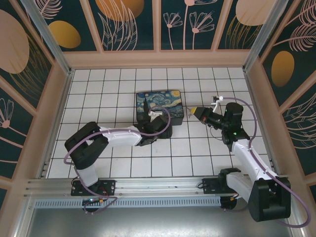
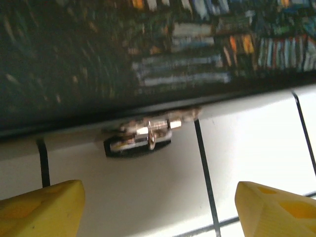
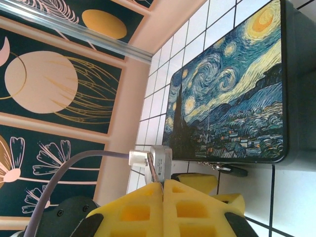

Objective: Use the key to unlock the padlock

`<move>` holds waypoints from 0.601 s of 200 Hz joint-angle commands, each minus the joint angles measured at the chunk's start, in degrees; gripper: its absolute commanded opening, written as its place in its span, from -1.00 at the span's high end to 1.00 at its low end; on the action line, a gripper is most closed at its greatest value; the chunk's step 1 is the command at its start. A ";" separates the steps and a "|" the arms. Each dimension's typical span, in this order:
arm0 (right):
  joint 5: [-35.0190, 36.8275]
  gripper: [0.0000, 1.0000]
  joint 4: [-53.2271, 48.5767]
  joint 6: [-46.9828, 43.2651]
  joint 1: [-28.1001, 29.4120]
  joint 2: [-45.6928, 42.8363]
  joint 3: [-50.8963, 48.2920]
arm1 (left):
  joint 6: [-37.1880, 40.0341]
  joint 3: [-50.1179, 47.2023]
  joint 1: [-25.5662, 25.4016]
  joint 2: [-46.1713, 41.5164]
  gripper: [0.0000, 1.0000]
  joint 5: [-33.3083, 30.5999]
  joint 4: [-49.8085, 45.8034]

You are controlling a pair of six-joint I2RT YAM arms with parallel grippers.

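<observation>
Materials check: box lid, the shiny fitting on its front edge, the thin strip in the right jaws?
Box lid: smooth printed or painted Starry Night picture over a black body; substrate unclear.
Fitting: bright silvery metal, sharp glints; too blurred to say clasp or padlock.
Key pinched in the right gripper: slim, dull grey-brown, likely unpolished metal.

The box (image 3: 232, 89) has a smooth, glossy painted lid over plain black sides, and its clasp (image 2: 148, 134) is bright polished metal (blurred in the left wrist view). The floor tiles (image 2: 247, 163) look smooth and faintly shiny, while the fingertips (image 2: 39, 210) of the left gripper (image 2: 158, 210) are matt yellow plastic. The key (image 3: 150, 170) is thin, dull metal.
</observation>
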 commanded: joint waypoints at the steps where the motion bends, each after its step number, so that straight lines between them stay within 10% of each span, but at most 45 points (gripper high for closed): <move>1: -0.07 1.00 0.60 0.14 -0.45 -0.05 0.89 | -1.82 2.49 0.06 1.79 -0.56 -7.49 -3.75; 120: -1.59 1.00 2.19 0.21 -0.45 0.97 -0.64 | -1.14 6.82 -0.10 7.64 0.14 -8.27 -3.01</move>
